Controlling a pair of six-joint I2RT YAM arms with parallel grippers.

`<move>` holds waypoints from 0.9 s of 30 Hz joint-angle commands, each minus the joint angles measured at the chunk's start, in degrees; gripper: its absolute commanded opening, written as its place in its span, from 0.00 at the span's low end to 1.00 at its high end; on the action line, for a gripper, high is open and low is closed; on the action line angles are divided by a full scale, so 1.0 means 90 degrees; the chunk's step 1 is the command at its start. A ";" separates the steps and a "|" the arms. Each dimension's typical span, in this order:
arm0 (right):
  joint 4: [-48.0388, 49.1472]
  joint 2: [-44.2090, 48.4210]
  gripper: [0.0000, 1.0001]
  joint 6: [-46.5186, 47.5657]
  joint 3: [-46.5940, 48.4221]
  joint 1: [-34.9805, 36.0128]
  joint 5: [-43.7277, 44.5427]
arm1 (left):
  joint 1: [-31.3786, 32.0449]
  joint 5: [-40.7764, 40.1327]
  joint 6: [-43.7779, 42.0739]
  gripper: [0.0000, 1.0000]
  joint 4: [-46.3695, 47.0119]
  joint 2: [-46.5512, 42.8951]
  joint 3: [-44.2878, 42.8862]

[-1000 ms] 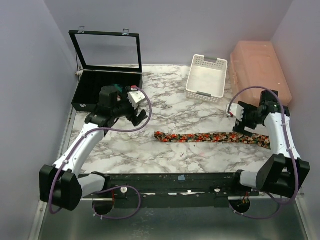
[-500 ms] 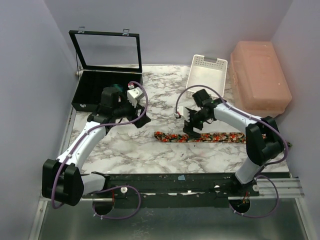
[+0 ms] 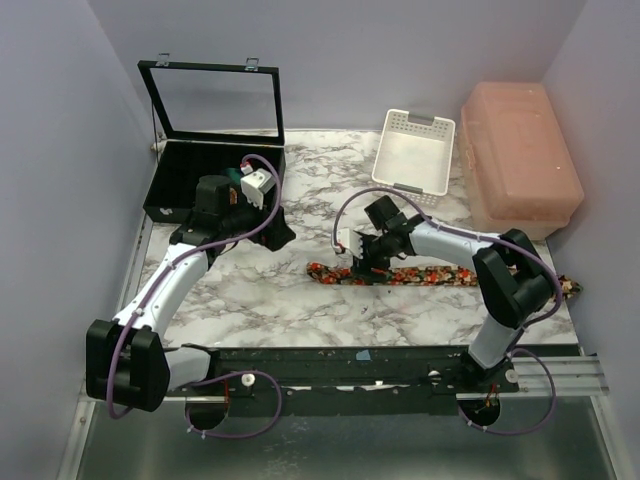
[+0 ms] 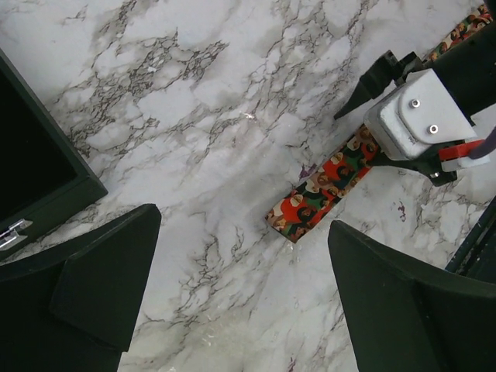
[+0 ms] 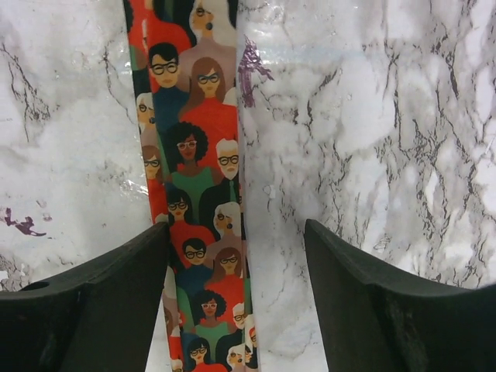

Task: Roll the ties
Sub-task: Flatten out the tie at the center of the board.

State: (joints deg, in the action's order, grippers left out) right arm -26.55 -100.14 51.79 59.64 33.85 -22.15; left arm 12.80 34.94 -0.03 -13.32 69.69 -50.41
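Face-printed necktie [image 3: 430, 274] lay flat and fully unrolled along the marble table [image 3: 260, 300]. Right gripper [image 5: 236, 232] sat low near its left end, jaws apart astride the fabric, nothing clamped. Left gripper [image 4: 244, 232] gaped wide, empty. Rolling not begun.

light: scene evenly and brightly lit from above | shadows: only soft ones cast on the white grey-veined marble tabletop [image 3: 250, 300] | glare: pale sheen seen there in both wrist views | focus: near black fingers [image 5: 85, 310] of the right claw [image 5: 236, 226] slightly softened
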 commanded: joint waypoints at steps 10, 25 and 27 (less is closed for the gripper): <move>0.1484 0.0369 0.33 0.0528 -0.1582 0.0133 0.1230 | -0.0060 0.0137 0.0216 0.65 -0.0083 0.0169 0.0399; -0.3366 0.2147 0.71 0.0667 -0.0152 -0.2978 0.0390 | 0.1472 -0.0459 -0.0748 0.58 -0.0170 0.1579 -0.0511; -0.3524 0.2335 0.67 0.0806 -0.0273 -0.3851 0.0708 | 0.1588 -0.0423 -0.0633 0.58 -0.0032 0.1755 -0.0591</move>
State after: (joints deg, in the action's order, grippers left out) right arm -43.86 -82.17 56.16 58.24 10.04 -19.29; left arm 24.64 32.77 -3.79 -15.07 82.50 -52.93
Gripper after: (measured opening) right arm 0.707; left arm 0.580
